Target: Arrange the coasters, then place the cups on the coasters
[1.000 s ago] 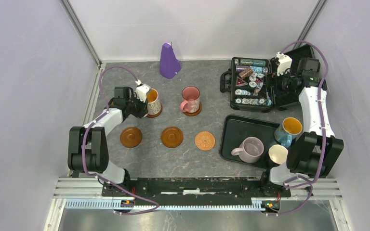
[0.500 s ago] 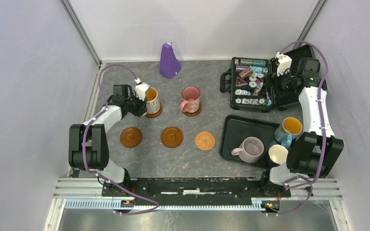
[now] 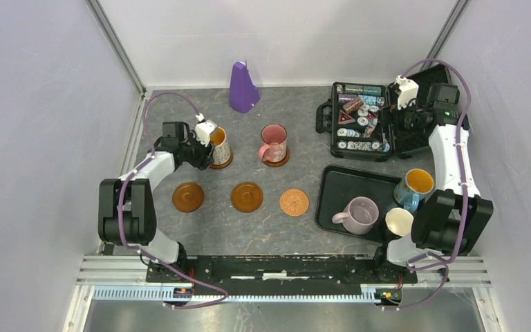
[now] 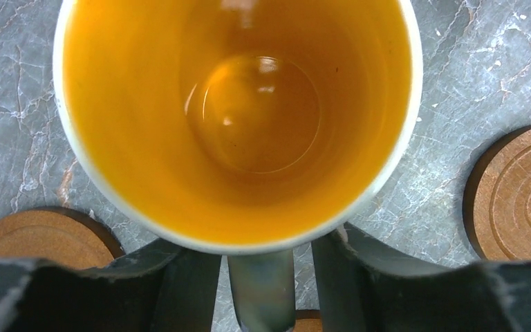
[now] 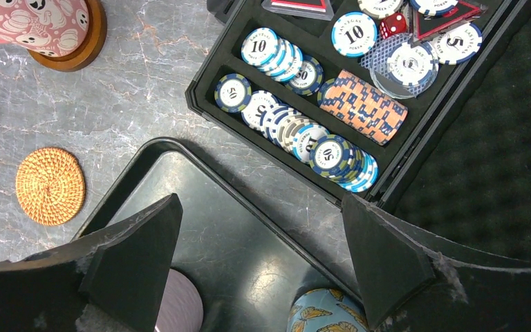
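On the marbled table (image 3: 249, 234) a black tray (image 3: 342, 187) is set, left of which a woven orange coaster (image 3: 294, 202) and two dark brown coasters (image 3: 247, 197) (image 3: 188, 197) are lined up, with two cup-bearing coasters (image 3: 225, 165) (image 3: 283, 162) and a purple cone (image 3: 242, 88) farther back on that side and an open chip case (image 3: 334, 138) just behind it.

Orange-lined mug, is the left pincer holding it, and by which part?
Apparently not gripped: the left pincer straddles the handle of the orange-lined mug, with slim gaps on both sides.
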### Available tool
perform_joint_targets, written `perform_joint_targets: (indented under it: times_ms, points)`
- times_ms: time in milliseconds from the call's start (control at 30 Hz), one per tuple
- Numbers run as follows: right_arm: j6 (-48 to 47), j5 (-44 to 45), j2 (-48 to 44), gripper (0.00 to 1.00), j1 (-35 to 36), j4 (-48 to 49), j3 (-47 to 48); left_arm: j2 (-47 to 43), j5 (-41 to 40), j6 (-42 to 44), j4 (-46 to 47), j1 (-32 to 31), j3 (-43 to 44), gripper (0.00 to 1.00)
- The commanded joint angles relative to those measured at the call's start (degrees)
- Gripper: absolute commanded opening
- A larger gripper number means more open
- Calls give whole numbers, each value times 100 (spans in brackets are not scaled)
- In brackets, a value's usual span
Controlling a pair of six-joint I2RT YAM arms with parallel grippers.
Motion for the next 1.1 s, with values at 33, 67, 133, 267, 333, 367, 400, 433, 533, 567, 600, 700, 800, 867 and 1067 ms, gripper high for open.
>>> perform_joint_targets:
  times_ms: [33,67,133,267,333,367,400,433,533,567,600,700,800,867,1067]
  points:
    - [-70,26,-178,93,12,28,44,-405,167,296,20,25,194,61]
    - [-70,27,-187,93,18,22,48,-500,206,307,-23,25,180,64]
    - [-79,25,-197,93,18,17,49,-687,216,266,-97,25,174,71]
    - [-129,43,-204,93,11,-20,118,-1006,187,59,-621,25,554,90]
    - [-162,83,-199,94,15,-46,184,-1098,108,-91,-908,25,905,98]
    - [-175,102,-196,94,11,-70,224,-1119,53,-199,-1028,25,1143,100]
    - [-184,127,-179,94,17,-96,268,-1086,67,-293,-1283,25,1392,100]
    - [-194,153,-170,94,11,-112,302,-1035,168,-307,-1562,25,1740,100]
    - [-243,213,-152,95,17,-191,376,-743,531,-350,-2461,1,2766,100]
    - [-261,231,-146,95,11,-218,390,-652,554,-290,-2722,-105,3053,100]
    - [-278,256,-159,95,15,-239,399,-614,475,-225,-2902,-276,3212,100]
    - [-286,388,-196,95,-1,-259,408,-608,24,-38,-3062,-1028,3425,100]
    - [-157,429,-201,96,-75,-268,437,-582,-534,-7,-3086,-1951,3441,100]
    - [-117,480,-205,96,-116,-270,492,-503,-881,-97,-3058,-2588,3436,100]
    - [-116,750,-210,98,-222,-357,593,-77,-1060,-717,-2952,-4131,3399,100]
